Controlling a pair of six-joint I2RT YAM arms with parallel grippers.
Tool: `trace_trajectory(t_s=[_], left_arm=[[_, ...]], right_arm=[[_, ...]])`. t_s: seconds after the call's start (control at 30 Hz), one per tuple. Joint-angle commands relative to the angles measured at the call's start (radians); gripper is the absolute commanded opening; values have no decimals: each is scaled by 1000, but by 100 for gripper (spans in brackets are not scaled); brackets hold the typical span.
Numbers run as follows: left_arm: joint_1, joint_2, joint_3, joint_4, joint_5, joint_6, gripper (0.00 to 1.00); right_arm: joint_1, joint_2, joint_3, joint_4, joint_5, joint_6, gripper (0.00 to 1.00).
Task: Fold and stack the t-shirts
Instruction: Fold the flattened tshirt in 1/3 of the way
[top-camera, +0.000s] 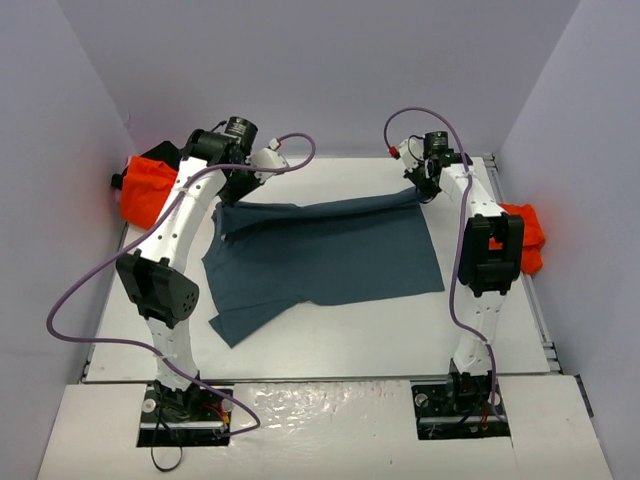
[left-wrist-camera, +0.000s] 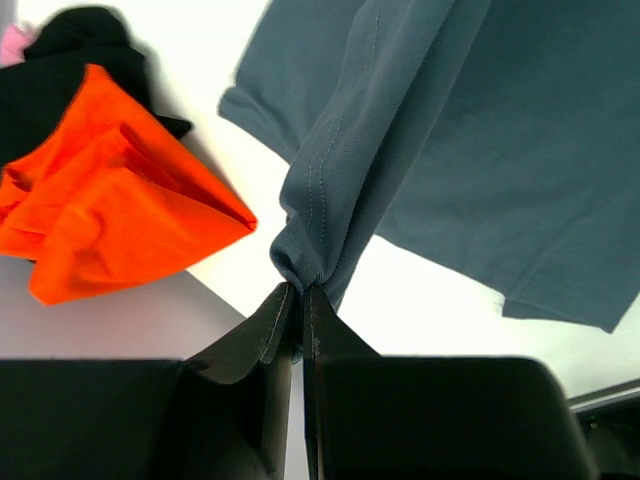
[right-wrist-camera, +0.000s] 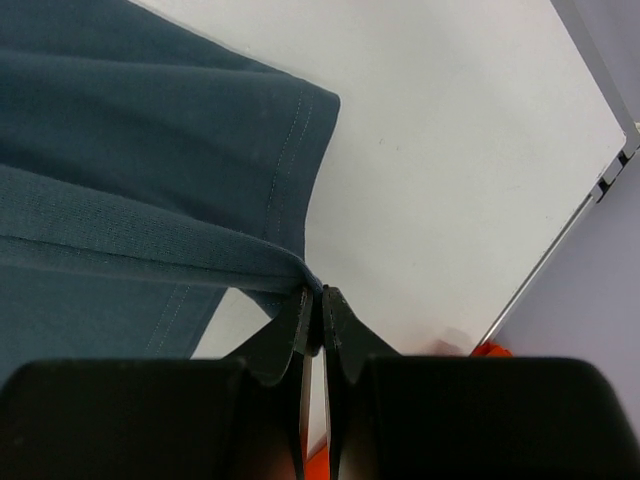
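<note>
Left gripper: clamped on far-left corner of slate-blue t-shirt. Right gripper: clamped on far-right corner. Far edge lifted taut between both, remainder lying on table; likely to carry the fold toward the near edge.

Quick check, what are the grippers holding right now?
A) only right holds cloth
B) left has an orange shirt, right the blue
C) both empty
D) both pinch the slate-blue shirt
D: the left gripper and right gripper are each shut on a bunched edge of the slate-blue t-shirt.
</note>
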Motion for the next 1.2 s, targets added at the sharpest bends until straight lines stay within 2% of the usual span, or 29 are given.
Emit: trace_trajectory(t_s=[0.0,0.63,0.7,0.77,0.8,0.9,0.97,1.0,1.13,1.17], left_arm=[[-8,-87,-36,-34,0,-12,0],[-8,-145,-218,29,-33,21,0],[-7,-144,-227,36,-37,20,0],[-8,-144,-228,37,-33,20,0],[-8,-144,-233,38,-35,22,0],[-8,-144,-247,32,-41,28,0],[-8,-142,-252,21,-34,36,0],[-7,-143,-252,14,-31,37,0],[-2,-167,-259,-5,-2,40,0],[5,-190,-272,2,20,46,3]], right_arm=[[-1,-100,-20,27,33,-28,0],[53,-221,-221,-24,29,-57,0],[66,-226,-228,-34,32,-58,3],[75,-223,-231,-61,23,-66,8],[76,-223,-233,-66,22,-66,16],[80,-218,-244,-101,23,-78,53],[81,-216,-249,-141,12,-97,72],[81,-217,-251,-154,7,-103,74],[81,-243,-261,-192,-15,-121,75],[78,-259,-268,-197,-26,-121,75]])
